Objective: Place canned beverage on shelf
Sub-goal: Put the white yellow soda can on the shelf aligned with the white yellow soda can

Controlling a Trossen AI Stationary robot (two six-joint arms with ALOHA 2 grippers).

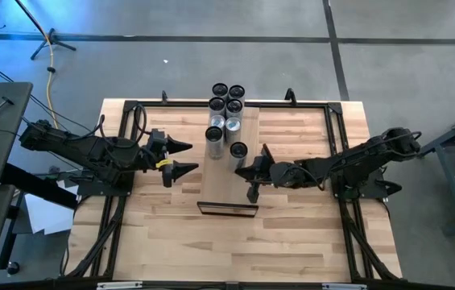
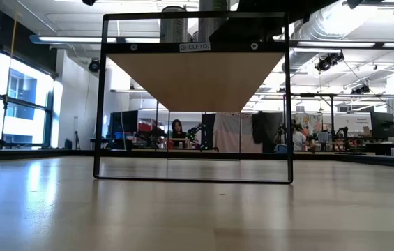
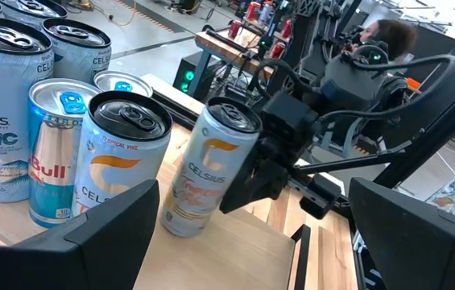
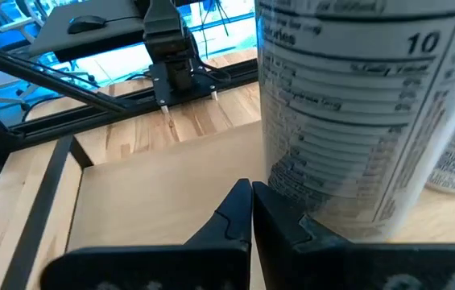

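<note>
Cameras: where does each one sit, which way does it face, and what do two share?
High: overhead, straight down; both arms, shelf.
Low: tabletop height, level; shelf frame, right gripper.
Left wrist: past open left gripper to cans, right gripper.
Right wrist: past shut right gripper to Celsius can.
Shared: that can, both wrist views.

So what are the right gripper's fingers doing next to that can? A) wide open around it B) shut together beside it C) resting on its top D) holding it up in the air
B: in the right wrist view the right gripper has its two fingertips pressed together with no gap, just beside the can, which stands on the shelf rather than being held between them.
</note>
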